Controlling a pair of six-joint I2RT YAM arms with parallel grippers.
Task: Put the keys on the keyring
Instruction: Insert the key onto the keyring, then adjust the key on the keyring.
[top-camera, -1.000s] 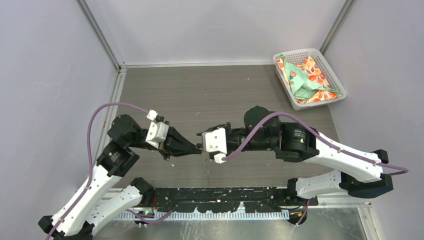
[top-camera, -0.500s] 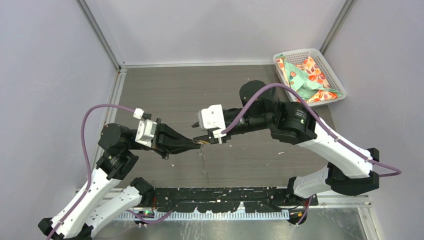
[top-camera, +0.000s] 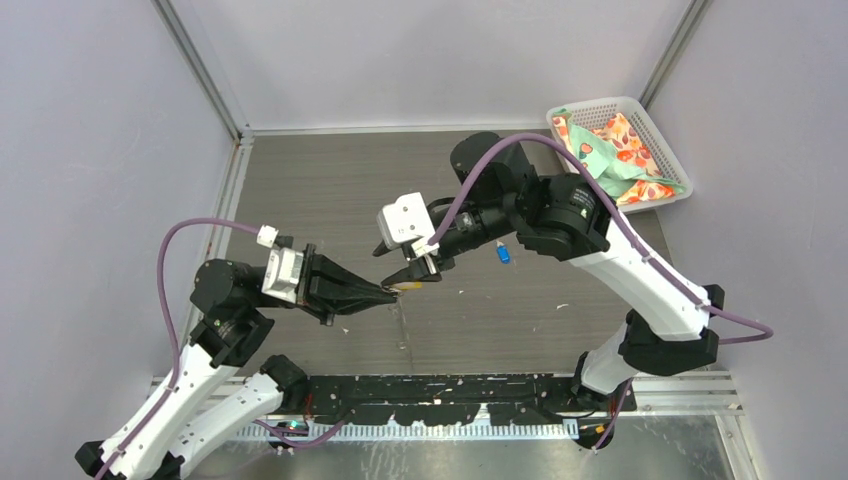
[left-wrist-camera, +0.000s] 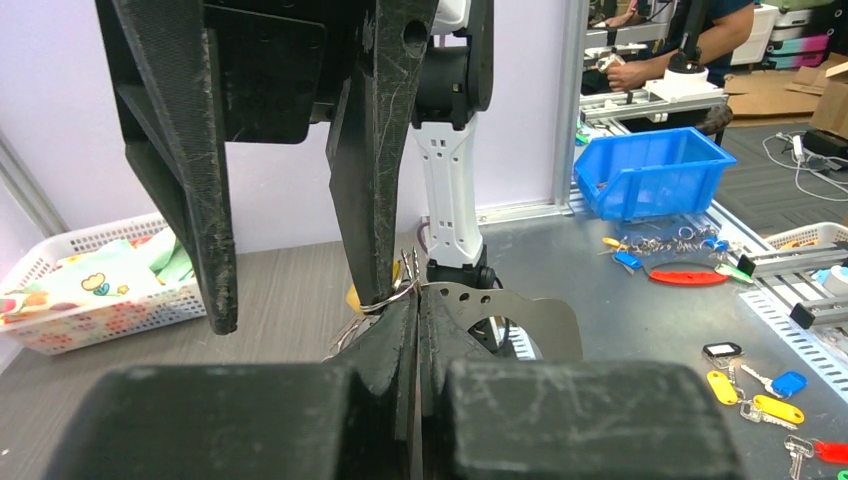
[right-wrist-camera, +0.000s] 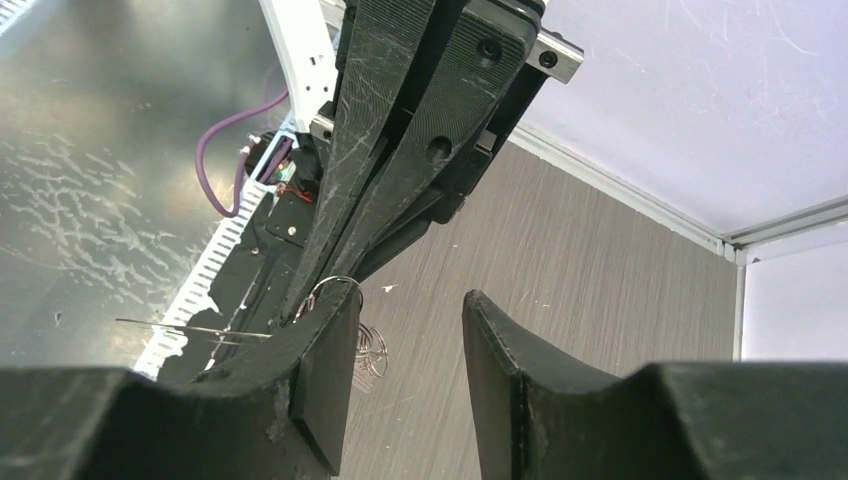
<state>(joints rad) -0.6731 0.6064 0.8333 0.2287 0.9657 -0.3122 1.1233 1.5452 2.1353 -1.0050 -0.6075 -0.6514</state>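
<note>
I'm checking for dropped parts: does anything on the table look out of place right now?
Yes. The blue key lies loose on the table by the right arm, apart from both grippers. The left gripper is shut on the keyring; the right gripper is open beside it.

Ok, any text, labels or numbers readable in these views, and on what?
None can be read.
Small pale print on the right arm's black joint: too blurred to read.
Basket cloth: pictures only, no words.
</note>
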